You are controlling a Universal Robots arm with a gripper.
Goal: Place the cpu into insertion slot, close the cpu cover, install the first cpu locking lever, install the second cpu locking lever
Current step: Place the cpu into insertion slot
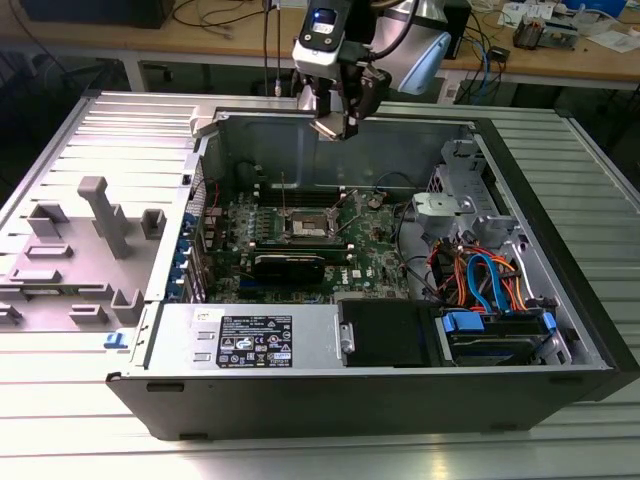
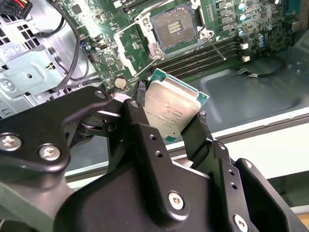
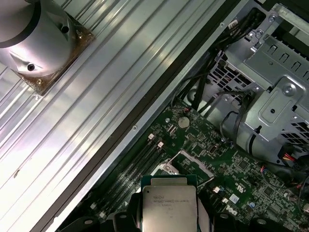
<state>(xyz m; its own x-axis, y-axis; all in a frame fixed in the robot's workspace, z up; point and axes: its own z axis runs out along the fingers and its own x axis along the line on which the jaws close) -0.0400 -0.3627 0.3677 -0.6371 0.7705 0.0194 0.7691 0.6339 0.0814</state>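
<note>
End effector point(image 2: 170, 116) closed on cpu point(image 2: 169, 108), fingers point(image 2: 145, 135) pinching opposite edges, metal top showing. Insertion slot point(image 2: 176, 26) lies below and beyond, well apart, dark centre uncovered. Memory slots point(image 2: 203, 55) just beside slot. Case far wall point(image 1: 300, 150) near end effector in exterior view; drive cage point(image 1: 450, 205) off toward the exterior view's right.

The cpu point(image 2: 170, 110) is topped in silver-grey and edged in green, the insertion slot point(image 2: 175, 26) is seen dark within a silver rim, the circuit board point(image 1: 380, 265) is coloured green, and the cables point(image 1: 478, 275) are coloured orange, blue and red.
</note>
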